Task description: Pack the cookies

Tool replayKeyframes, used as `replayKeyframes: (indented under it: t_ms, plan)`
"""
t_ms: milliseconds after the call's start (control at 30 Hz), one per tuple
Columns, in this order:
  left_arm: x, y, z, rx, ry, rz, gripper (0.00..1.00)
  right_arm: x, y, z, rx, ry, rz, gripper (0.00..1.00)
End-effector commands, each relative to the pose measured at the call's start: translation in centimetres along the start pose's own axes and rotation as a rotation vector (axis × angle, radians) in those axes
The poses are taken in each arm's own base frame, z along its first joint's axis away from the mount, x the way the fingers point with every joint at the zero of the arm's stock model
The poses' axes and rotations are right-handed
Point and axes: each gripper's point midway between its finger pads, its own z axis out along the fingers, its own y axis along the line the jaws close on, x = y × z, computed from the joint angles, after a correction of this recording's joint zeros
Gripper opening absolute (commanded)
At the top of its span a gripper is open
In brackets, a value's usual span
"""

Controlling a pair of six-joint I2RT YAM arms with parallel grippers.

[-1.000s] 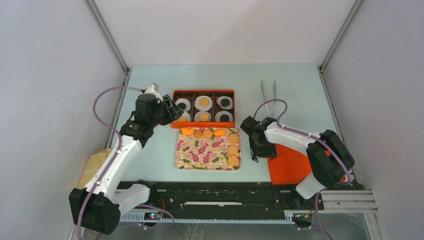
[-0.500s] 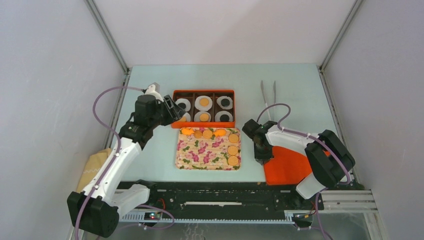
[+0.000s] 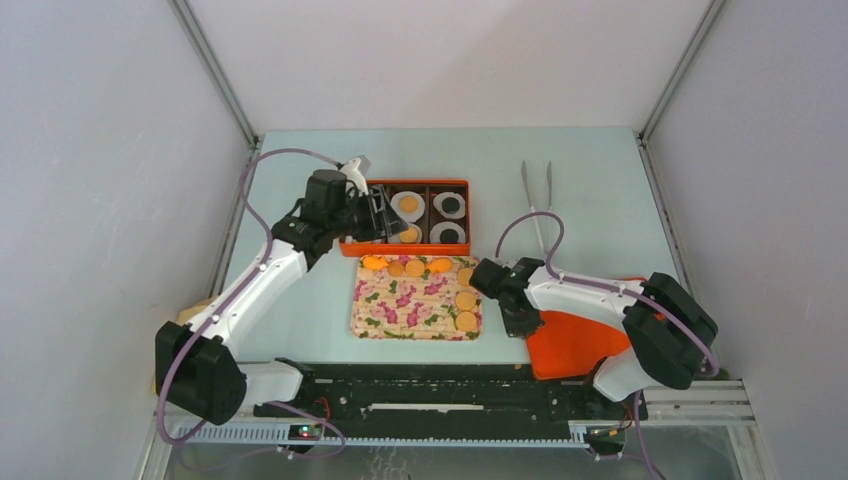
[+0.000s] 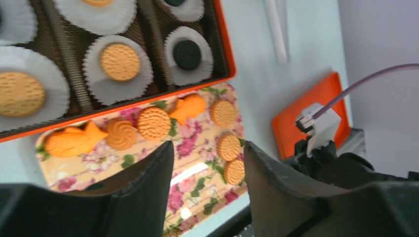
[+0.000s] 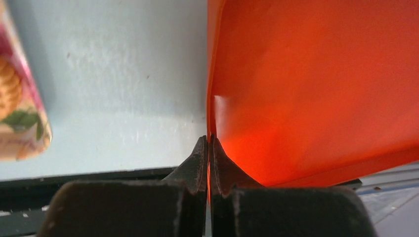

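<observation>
Each white arm (image 3: 250,300) has black joints (image 3: 203,382), black claw (image 4: 207,146), lilac cable (image 3: 290,152).

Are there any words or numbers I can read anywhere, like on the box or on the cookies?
No words, numbers or signs can be read in any view.
The orange box, the flowered tray and the orange lid show no writing; the tray has only a flower print.
The cookies have bumpy patterns, too blurred to tell whether any are letters.
</observation>
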Motion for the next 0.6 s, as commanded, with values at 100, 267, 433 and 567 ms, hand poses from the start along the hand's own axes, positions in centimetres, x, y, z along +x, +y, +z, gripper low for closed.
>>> replayKeyframes:
  t_ms: [100, 267, 433, 567]
  plan:
    - [0.0, -5.8, 1.0, 0.355, 0.050, 0.044, 0.71, -1.8, 0.9, -4.9, 0.038, -0.185, -0.115, 0.00]
    - [2.1, -6.4, 2.8, 0.467, 0.155, 0.030, 0.74, -2.5, 2.8, -7.2, 0.056, -0.280, -0.240, 0.00]
    - [5.3, -7.5, 4.3, 0.546, 0.270, 0.031, 0.76, -2.7, 5.4, -9.5, 0.045, -0.354, -0.359, 0.00]
    - [8.9, -8.3, 5.5, 0.580, 0.392, 0.031, 0.77, -2.7, 6.7, -10.5, 0.067, -0.395, -0.440, 0.00]
